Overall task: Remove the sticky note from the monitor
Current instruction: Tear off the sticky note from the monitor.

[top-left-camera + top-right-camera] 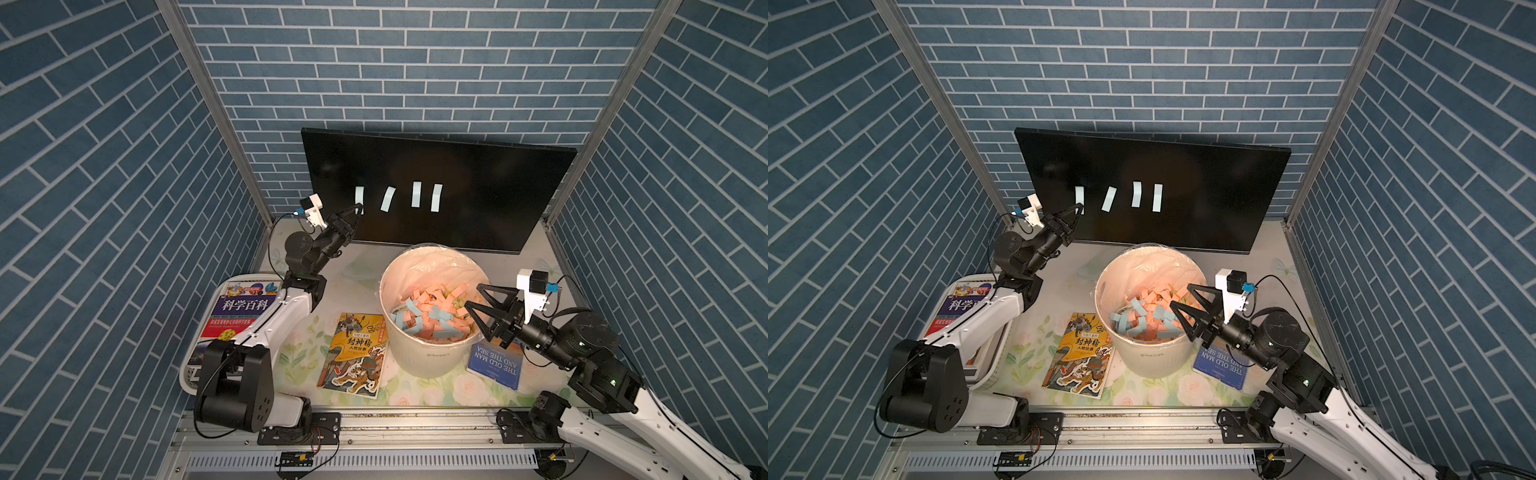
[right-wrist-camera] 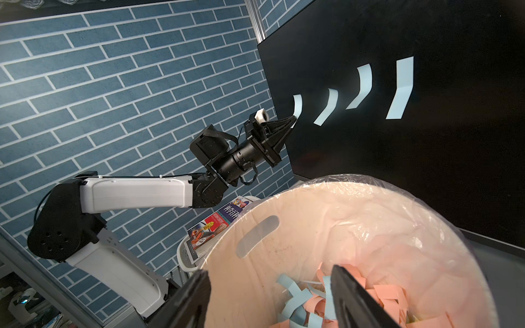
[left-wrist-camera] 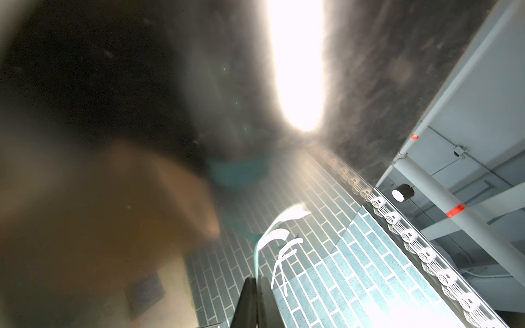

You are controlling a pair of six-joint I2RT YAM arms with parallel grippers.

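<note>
Left pincer (image 1: 358, 208) pinching sticky note (image 1: 359, 194), lower edge

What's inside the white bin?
A clear plastic liner and a heap of pink and blue sticky notes. The heap hides the bottom of the bin; the right hand covers part from above.

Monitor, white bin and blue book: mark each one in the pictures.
monitor (image 1: 498, 195), in a top view, bare dark screen.
white bin (image 1: 415, 357), in a top view, outer front wall.
blue book (image 1: 494, 368), in a top view, middle of cover.
</note>
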